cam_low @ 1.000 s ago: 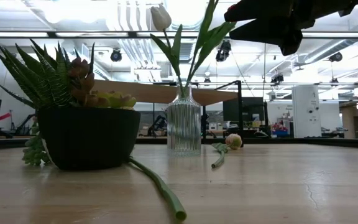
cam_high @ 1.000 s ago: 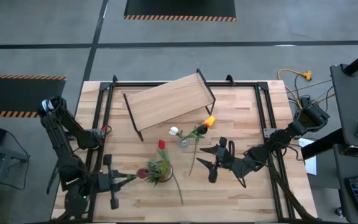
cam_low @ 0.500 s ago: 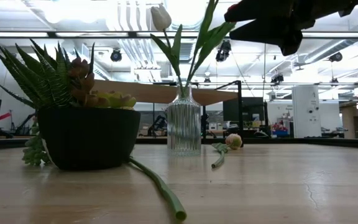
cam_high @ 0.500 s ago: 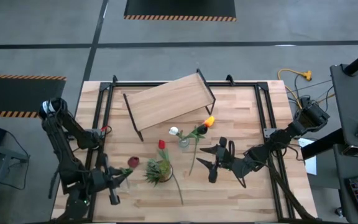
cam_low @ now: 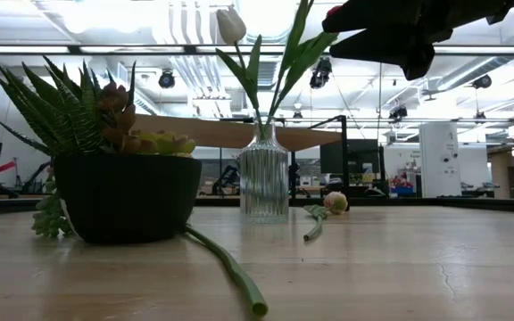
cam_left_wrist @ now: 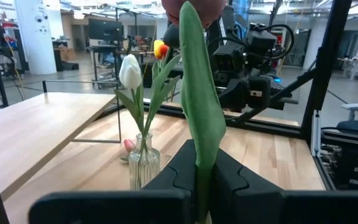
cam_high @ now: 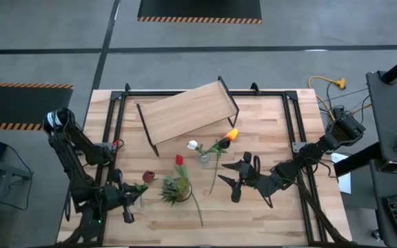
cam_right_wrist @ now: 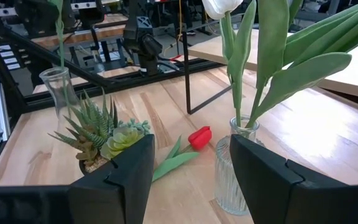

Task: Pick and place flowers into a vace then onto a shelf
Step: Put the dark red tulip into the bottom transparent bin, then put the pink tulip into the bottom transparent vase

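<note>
Left gripper [cam_high: 131, 196], lower left of the high view, clamps a maroon flower [cam_high: 148, 178] by its stem. Right gripper [cam_high: 236, 174], fingers apart, waits right of the vase [cam_high: 203, 158]. Shelf [cam_high: 187, 111] lies upper centre.
</note>
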Robot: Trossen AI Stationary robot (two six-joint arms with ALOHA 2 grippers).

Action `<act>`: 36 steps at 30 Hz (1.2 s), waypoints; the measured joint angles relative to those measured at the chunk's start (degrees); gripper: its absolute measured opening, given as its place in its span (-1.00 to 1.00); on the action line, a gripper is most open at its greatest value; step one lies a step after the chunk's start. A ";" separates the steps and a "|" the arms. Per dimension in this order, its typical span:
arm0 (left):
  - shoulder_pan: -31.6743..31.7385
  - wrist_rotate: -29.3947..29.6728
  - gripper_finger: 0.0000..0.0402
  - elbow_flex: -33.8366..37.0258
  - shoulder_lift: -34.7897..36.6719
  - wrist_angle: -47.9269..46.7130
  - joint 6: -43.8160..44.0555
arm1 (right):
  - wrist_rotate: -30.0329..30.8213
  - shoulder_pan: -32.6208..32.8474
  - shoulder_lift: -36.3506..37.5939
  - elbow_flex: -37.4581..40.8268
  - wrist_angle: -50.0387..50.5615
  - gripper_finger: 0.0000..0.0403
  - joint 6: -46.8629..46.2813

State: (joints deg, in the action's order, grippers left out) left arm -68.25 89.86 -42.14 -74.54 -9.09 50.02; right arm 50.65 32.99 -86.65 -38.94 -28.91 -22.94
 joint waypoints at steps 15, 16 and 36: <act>-0.11 -6.55 -0.48 -2.40 0.41 -0.08 -3.72 | 0.00 0.00 0.00 0.00 0.00 0.00 0.01; -0.10 -7.01 -0.41 -2.68 0.63 -0.10 -4.27 | 0.00 0.00 0.00 0.00 0.00 0.00 0.00; 1.35 -8.82 0.17 -11.90 11.77 -0.10 -31.87 | -0.02 0.00 0.00 0.00 0.00 0.00 0.00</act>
State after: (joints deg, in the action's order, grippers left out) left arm -66.89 81.05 -54.04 -62.77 -9.19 18.15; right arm 50.63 32.99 -86.65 -38.94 -28.91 -22.94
